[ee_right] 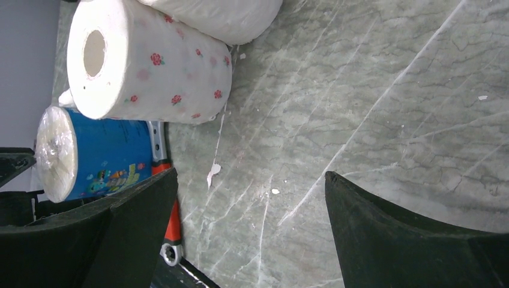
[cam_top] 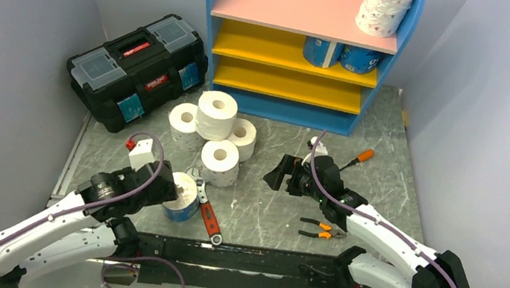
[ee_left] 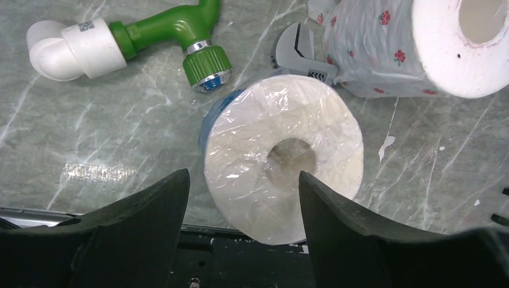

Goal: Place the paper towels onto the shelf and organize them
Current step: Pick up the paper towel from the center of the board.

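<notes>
Between the 2 fingers of the left gripper (ee_left: 243,174), a blue-wrapped roll (ee_left: 252,132) of the paper towels is straddled from above. 1 finger is set outside its wall and the other is brought over the rim of its hollow core, presumably so that the wall can be pinched. The jaws are parted, a strip of table (ee_left: 120,138) is seen beside the outer finger, and no clamp on the roll is made out. Just beyond the fingertips a pink-dotted roll (ee_left: 384,48) is stood, with an adjustable wrench (ee_left: 297,51) beside it, so little room is left for a wider approach. The left arm is folded low, its wrist bent down over the roll. The right gripper (ee_right: 251,180) is held wide open with nothing between its fingers, its arm stretched forward and low. Far ahead of both hands, the shelf (cam_top: 294,112) is loaded with 3 rolls at its right end, apparently so that the other 5 can be ranked beside them.
</notes>
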`<act>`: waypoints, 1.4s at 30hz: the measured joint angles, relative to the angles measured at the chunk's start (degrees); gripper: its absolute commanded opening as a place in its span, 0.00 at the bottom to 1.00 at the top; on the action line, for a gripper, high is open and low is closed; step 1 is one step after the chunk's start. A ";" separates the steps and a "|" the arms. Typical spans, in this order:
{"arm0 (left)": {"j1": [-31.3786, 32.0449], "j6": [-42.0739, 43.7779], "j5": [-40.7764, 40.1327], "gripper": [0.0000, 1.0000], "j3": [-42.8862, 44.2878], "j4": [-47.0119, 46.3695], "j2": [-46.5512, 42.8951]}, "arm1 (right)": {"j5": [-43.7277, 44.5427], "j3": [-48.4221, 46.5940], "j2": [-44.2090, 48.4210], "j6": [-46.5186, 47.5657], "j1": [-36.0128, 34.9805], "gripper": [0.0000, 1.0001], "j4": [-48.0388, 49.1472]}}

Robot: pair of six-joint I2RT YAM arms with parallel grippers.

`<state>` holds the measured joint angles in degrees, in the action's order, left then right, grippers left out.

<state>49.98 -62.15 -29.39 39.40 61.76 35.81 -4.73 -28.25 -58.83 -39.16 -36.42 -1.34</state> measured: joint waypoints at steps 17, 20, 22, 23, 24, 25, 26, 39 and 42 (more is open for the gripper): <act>-9.49 3.63 5.57 0.66 -4.44 -6.69 2.80 | 1.46 0.04 1.09 0.59 0.00 0.94 -0.35; -9.90 4.46 6.84 0.61 -4.87 -7.85 3.45 | 1.53 0.04 1.09 0.59 0.00 0.94 -0.37; -9.94 4.72 7.48 0.56 -5.22 -8.63 3.78 | 1.70 0.04 1.09 0.59 0.00 0.94 -0.48; -9.94 5.16 7.61 0.53 -5.33 -8.87 3.80 | 1.75 0.04 1.11 0.59 0.00 0.94 -0.63; -9.94 5.53 7.69 0.50 -5.42 -8.87 3.82 | 1.79 0.04 1.16 0.59 0.00 0.94 -0.85; -9.99 5.84 7.76 0.47 -5.42 -8.87 3.80 | 1.86 0.04 1.20 0.59 0.00 0.94 -1.16; -10.05 6.21 7.96 0.44 -5.42 -8.90 3.80 | 1.90 0.04 1.29 0.61 0.00 0.94 -1.44; -10.16 7.96 8.28 0.26 -2.21 -3.61 0.52 | 2.84 -0.96 1.95 1.60 0.00 0.94 -4.33; -10.16 8.72 7.78 0.27 2.19 -1.03 -0.37 | 3.28 -2.32 2.73 2.27 0.00 0.94 -5.81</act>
<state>39.81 -53.43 -21.61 41.58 60.73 35.44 -1.45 -30.57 -56.10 -36.88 -36.42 -7.16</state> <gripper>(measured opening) 0.500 0.942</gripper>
